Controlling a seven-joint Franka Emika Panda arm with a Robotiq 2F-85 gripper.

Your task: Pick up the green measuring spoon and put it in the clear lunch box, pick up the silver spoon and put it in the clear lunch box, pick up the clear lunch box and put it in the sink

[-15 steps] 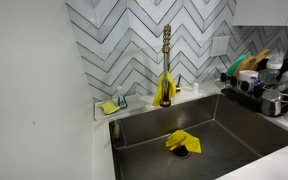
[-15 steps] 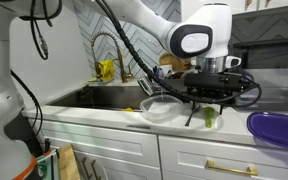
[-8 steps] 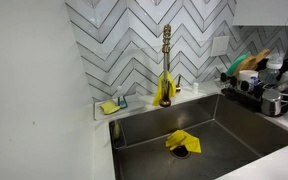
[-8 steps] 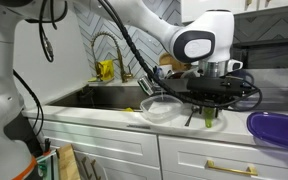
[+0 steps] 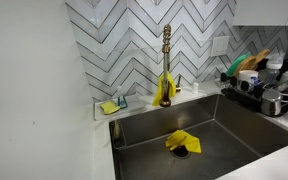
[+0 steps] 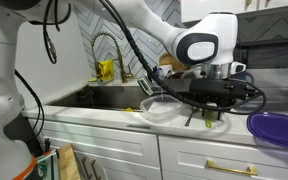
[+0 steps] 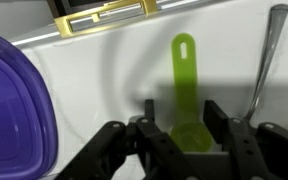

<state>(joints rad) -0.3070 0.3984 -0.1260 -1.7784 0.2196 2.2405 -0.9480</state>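
In the wrist view the green measuring spoon lies on the white counter, handle pointing away, bowl between my fingers. My gripper is closing toward the bowl, one finger on each side. The silver spoon lies just right of it, untouched. In an exterior view the gripper is down on the counter over the green measuring spoon, right of the clear lunch box. The sink is to the left of the box, and the sink shows from above in an exterior view.
A purple container sits close on the left in the wrist view, and at the counter's right end in an exterior view. A yellow cloth lies over the sink drain. A gold faucet and a black dish rack border the sink.
The jaws have closed in from wide open toward the green spoon's bowl. The arm has shifted slightly right and down; nothing else has moved.
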